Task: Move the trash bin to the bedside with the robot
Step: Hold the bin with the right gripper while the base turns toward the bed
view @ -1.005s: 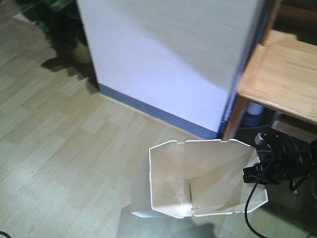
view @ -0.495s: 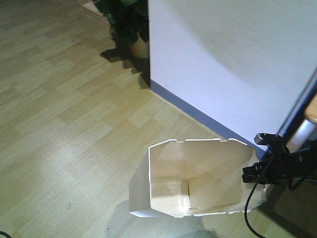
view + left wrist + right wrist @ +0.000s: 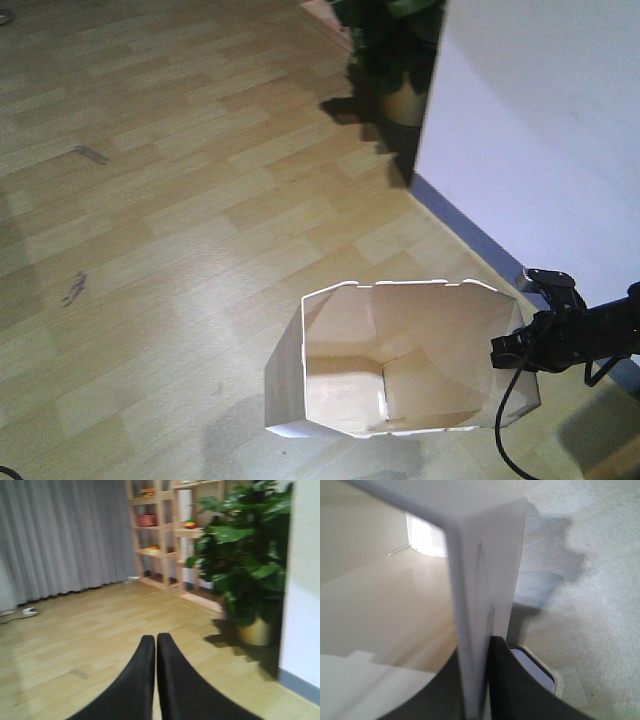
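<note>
On the floor [image 3: 170,210] stands one trash bin [image 3: 420,330], rim pinched by right hand [image 3: 512,352]; left hand [image 3: 156,647] pressed together.

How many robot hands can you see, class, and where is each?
2. The right hand grips the bin's right rim; the left hand, shut, hangs free above the floor.

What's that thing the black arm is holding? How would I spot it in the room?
Find the white wall with the potted plant at its corner. On the wooden floor before it stands a white bin, open on top, cream inside. Its cut-corner rim, pinched by the right gripper, marks it out.
</note>
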Controlling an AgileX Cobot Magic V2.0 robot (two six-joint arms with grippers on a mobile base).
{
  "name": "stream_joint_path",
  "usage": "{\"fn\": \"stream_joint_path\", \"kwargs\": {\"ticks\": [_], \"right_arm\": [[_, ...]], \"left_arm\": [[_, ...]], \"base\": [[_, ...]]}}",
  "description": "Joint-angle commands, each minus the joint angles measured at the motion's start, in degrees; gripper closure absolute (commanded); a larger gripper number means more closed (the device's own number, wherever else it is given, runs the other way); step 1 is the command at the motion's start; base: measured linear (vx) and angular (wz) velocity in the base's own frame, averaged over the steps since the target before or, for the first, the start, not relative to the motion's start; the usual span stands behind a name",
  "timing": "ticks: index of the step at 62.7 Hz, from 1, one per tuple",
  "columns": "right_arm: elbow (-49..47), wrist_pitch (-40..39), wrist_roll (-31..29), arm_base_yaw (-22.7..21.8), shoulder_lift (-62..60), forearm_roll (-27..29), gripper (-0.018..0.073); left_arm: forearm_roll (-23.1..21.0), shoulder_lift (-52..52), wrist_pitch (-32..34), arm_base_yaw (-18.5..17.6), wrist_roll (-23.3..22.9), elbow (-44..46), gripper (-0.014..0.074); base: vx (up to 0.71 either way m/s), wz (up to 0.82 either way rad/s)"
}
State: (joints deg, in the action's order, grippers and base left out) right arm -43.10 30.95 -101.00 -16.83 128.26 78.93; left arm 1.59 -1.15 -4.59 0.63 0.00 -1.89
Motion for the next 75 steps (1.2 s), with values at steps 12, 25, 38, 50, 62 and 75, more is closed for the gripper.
{"fn": "stream_joint_path", "kwargs": {"ticks": [12, 25, 38, 50, 62, 75], "right_arm": [[-0.50, 13.91, 0.05, -0.06, -3.81, 2.26, 0.0564], [-0.50, 13.91, 0.05, -0.06, -3.81, 2.26, 0.0564], [-0.50, 13.91, 0.05, -0.06, -3.81, 2.26, 0.0564], [-0.50, 13.91, 0.05, -0.06, -3.81, 2.26, 0.0564], [-0.50, 13.91, 0.05, -0.06, -3.81, 2.26, 0.0564], [-0.50, 13.91, 0.05, -0.06, -3.81, 2.26, 0.0564]], "left_arm": [[-0.54, -0.43, 4.25, -0.36, -0.79, -0.67, 0.0603], [-0.54, -0.43, 4.25, -0.36, -0.79, -0.67, 0.0603], [-0.54, -0.43, 4.25, -0.36, -0.79, -0.67, 0.0603], [-0.54, -0.43, 4.25, -0.36, -0.79, -0.67, 0.0603], [-0.54, -0.43, 4.25, -0.36, -0.79, -0.67, 0.0603], [-0.54, -0.43, 4.25, -0.36, -0.79, -0.67, 0.0603]], "base": [[0.06, 0.63], [0.06, 0.63], [0.05, 0.50], [0.08, 0.25], [0.12, 0.15], [0.18, 0.08]]}}
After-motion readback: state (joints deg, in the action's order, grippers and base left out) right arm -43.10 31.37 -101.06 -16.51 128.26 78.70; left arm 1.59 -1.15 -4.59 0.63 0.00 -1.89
